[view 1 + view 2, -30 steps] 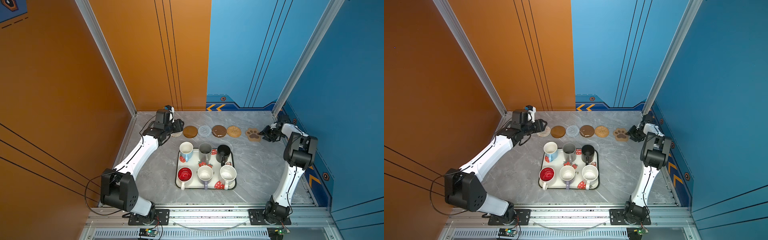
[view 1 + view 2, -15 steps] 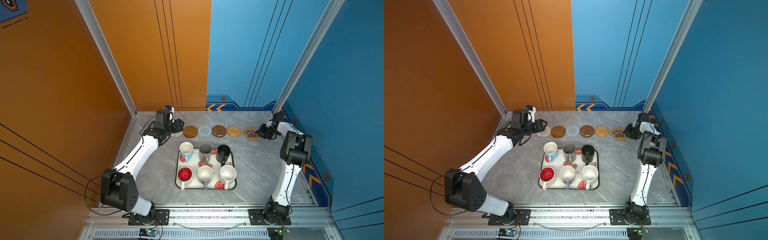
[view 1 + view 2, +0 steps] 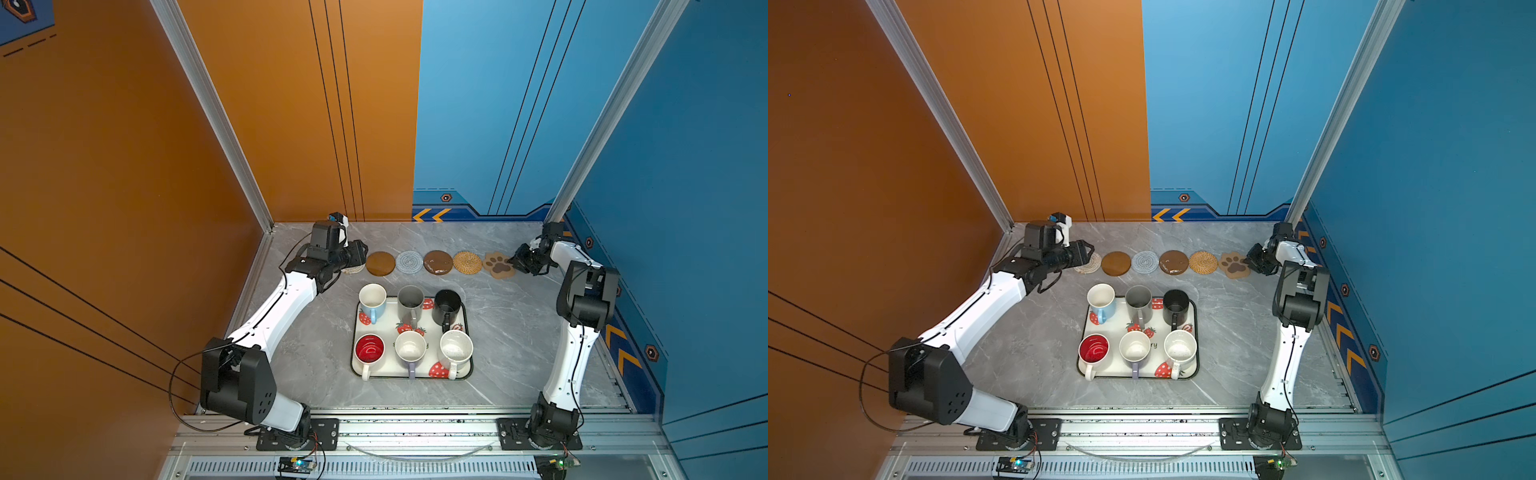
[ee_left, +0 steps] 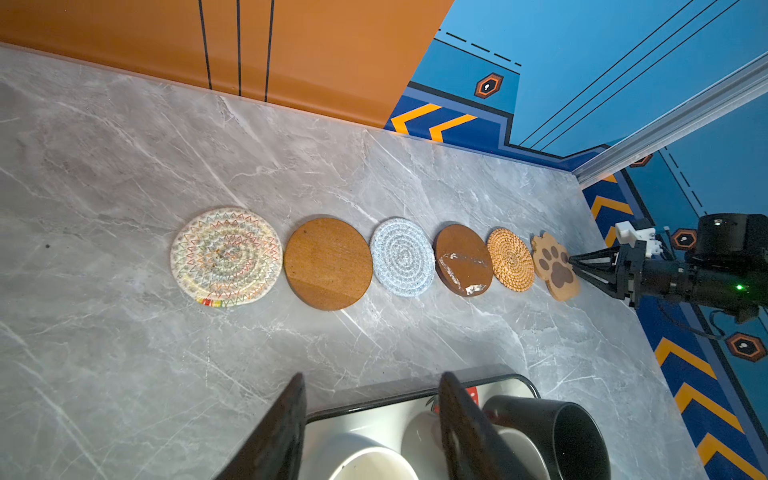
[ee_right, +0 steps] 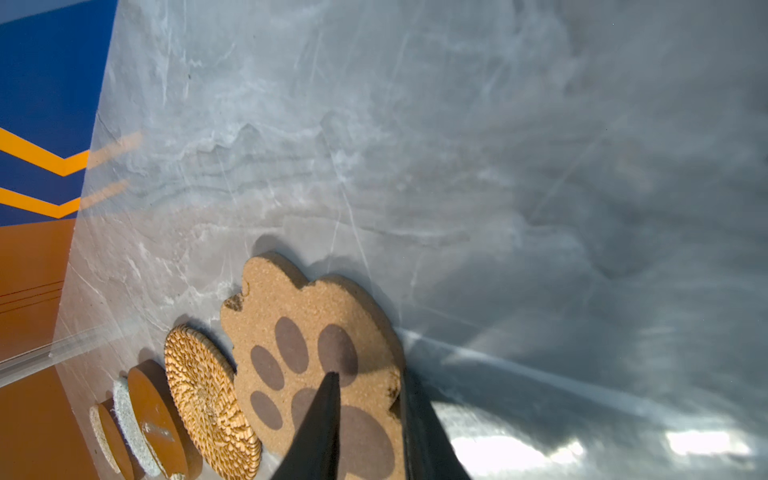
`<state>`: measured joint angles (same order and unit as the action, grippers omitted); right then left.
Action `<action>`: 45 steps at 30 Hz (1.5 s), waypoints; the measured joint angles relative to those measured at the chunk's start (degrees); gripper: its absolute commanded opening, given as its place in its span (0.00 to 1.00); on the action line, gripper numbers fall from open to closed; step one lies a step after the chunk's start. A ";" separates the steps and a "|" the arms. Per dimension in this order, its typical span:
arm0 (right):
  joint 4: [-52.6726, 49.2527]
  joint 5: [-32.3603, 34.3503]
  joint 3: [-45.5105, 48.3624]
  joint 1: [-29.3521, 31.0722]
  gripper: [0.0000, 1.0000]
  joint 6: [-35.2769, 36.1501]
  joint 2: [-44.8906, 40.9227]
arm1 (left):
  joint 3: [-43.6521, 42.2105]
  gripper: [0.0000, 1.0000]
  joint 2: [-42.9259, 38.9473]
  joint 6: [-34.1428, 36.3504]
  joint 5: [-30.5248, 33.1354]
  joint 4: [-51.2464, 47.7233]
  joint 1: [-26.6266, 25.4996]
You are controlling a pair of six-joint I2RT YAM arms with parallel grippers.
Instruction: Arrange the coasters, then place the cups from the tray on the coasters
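Grey marble counter (image 3: 519, 332), orange wall (image 3: 124, 166), blue wall (image 3: 478, 104); behind the tray (image 3: 433, 332), left hand (image 4: 372, 378) released, right hand (image 5: 368, 372) straddling paw coaster (image 5: 307, 316) edge, grip unclear.

The coasters (image 3: 437, 262) lay almost edge to edge across the far table (image 3: 519, 332), with no gap to slip between. Six mugs (image 3: 410, 301) crowded the tray (image 3: 388, 373). Bare marble either side, and a narrow strip behind it, gave me passage.

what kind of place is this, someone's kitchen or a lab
Probably a robot lab cell, not a kitchen: left arm and right arm bolted to a metal rail, orange wall and blue wall panels, a staged tray of mugs.
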<state>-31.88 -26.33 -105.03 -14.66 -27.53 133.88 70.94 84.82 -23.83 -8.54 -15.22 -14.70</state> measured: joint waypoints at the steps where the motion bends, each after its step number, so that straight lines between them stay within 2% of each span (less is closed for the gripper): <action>1: 0.00 0.00 -0.26 0.04 0.25 -0.22 0.15 | -0.07 0.53 -0.07 0.00 0.04 0.00 0.02; 11: 0.00 0.04 -1.40 0.44 0.25 -1.27 0.83 | -0.44 0.53 -0.57 0.00 0.63 0.02 0.07; 15: 0.04 -0.09 -1.42 0.50 0.35 -1.68 0.83 | -0.46 0.53 -0.76 0.00 0.66 0.02 0.17; 18: 0.39 -0.37 -1.46 0.70 0.38 -1.49 0.72 | -0.61 0.53 -1.20 0.00 0.66 0.02 0.17; 26: 0.20 1.16 0.07 0.98 0.41 -1.44 -1.36 | -0.76 0.53 -2.34 0.00 0.68 0.02 0.50; 36: -0.48 4.85 5.29 3.82 0.43 -0.79 -16.13 | -1.57 0.53 -3.43 0.00 0.68 0.00 0.50; 45: 1.57 13.97 13.46 11.41 0.40 0.79 -32.00 | -3.69 0.53 -7.65 0.02 0.66 0.07 0.48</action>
<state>-30.30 -12.36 -91.57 -3.25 -26.74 101.89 67.24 77.17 -23.81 -7.88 -15.16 -14.22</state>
